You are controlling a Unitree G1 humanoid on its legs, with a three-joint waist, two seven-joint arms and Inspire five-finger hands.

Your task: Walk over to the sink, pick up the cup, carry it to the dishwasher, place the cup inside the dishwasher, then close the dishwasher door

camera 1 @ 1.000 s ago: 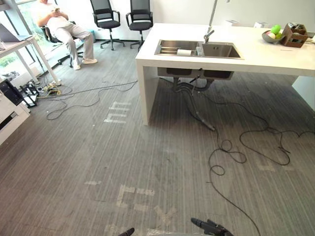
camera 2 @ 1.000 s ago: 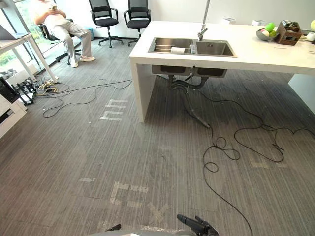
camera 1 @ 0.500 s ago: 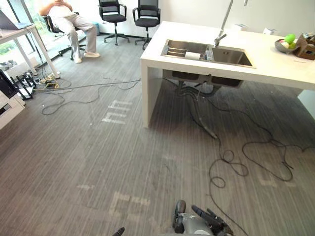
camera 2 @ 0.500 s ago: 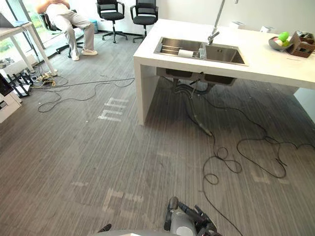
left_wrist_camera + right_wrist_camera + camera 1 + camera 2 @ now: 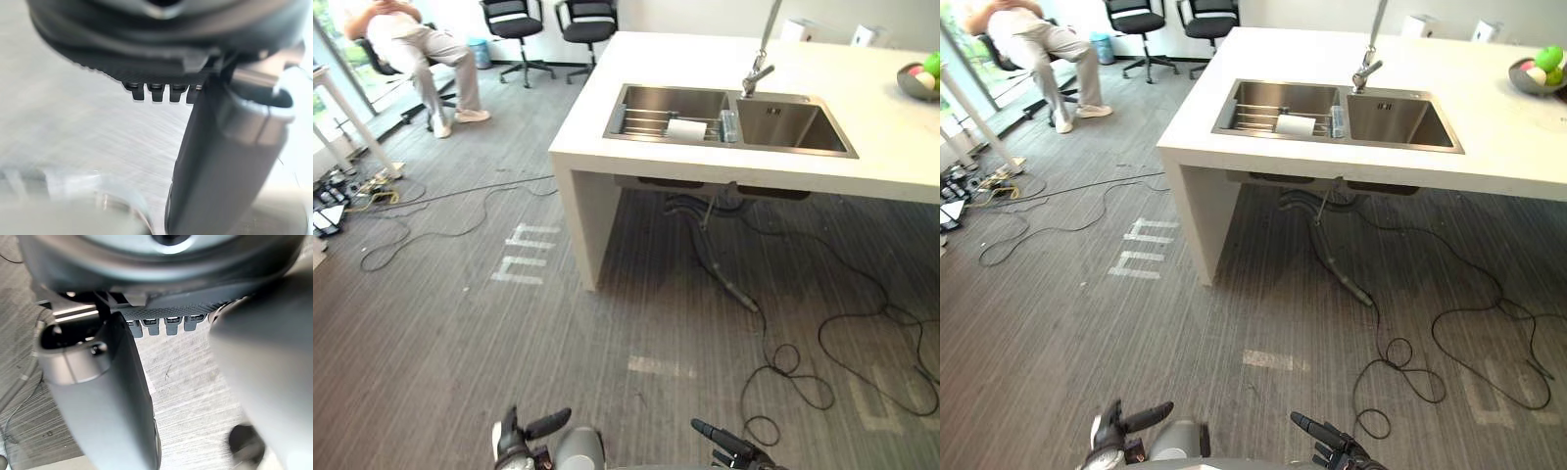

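The white cup (image 5: 685, 128) lies on its side in the left basin of the sink (image 5: 671, 96), which is set in the white tabletop (image 5: 666, 54). The left hand (image 5: 512, 443) and the right hand (image 5: 734, 452) hang low over the floor (image 5: 460, 333), well apart from the cup. Their fingers are straight, apart, and hold nothing.

The cup (image 5: 685, 128) lay in the left half of the sink (image 5: 651, 100), in the counter (image 5: 862, 108). A bowl (image 5: 913, 86) stood on the counter, far right.
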